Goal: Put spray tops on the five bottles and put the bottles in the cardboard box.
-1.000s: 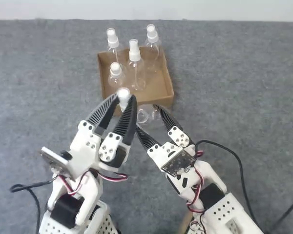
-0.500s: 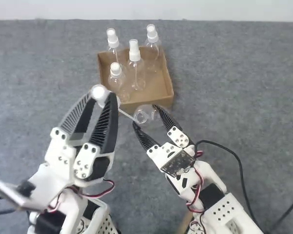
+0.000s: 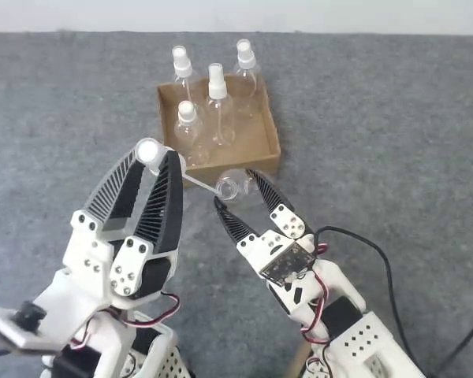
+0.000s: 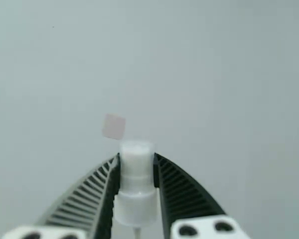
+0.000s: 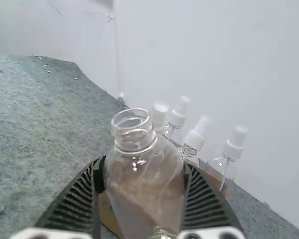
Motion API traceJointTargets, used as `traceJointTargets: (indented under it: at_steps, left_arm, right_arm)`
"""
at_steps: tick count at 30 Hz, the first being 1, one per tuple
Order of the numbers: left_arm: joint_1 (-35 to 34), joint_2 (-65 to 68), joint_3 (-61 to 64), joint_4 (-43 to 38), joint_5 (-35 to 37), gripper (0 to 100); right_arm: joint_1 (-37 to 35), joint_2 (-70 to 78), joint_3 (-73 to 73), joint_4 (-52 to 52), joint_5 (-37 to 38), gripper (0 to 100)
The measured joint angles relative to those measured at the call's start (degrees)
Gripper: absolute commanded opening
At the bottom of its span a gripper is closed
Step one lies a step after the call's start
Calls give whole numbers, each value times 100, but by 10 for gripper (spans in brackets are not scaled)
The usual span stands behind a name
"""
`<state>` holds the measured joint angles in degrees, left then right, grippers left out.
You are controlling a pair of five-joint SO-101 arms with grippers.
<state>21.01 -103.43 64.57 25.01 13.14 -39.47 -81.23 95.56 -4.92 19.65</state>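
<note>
My left gripper [image 3: 153, 157] is shut on a white spray top [image 3: 148, 149], held high above the table. The top's thin dip tube [image 3: 199, 182] slants down to the mouth of a clear open bottle [image 3: 230, 187]. My right gripper [image 3: 235, 190] is shut on that bottle just in front of the cardboard box [image 3: 264, 150]. In the left wrist view the spray top [image 4: 136, 185] stands upright between the gripper's [image 4: 136, 159] ribbed fingers. In the right wrist view the bottle [image 5: 139, 172] points its mouth up, clamped by the gripper [image 5: 142, 169].
Several clear bottles with spray tops [image 3: 216, 83] stand upright in the box on the grey carpet [image 3: 378, 118]. They show behind the held bottle in the right wrist view too [image 5: 194, 140]. A black cable [image 3: 382, 264] curves beside the right arm.
The left gripper with the spray top has swung left and risen away from above the bottle. The right gripper and its bottle have stayed put.
</note>
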Motion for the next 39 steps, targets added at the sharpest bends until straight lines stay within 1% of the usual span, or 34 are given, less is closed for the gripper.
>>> traceJointTargets:
  at_steps: [6, 14, 21, 25, 30, 37, 39]
  left_arm:
    - [-9, 0, 202, 0, 0, 12]
    - [-9, 0, 976, -571, 0, 12]
    - [-9, 0, 1424, -580, 0, 12]
    - [185, 0, 1679, -580, 9, 12]
    - [545, 0, 1714, -378, 0, 12]
    - [598, 0, 1714, -53, -18, 13]
    - [598, 0, 1732, 97, -167, 13]
  right_arm:
    - [-9, 0, 0, 0, 0, 6]
    - [-9, 0, 0, 0, 0, 6]
    - [-9, 0, 0, 0, 0, 6]
    - [-9, 0, 0, 0, 0, 6]
    - [0, 0, 0, 0, 0, 6]
    - [0, 0, 0, 0, 0, 6]
    - [44, 0, 0, 0, -35, 6]
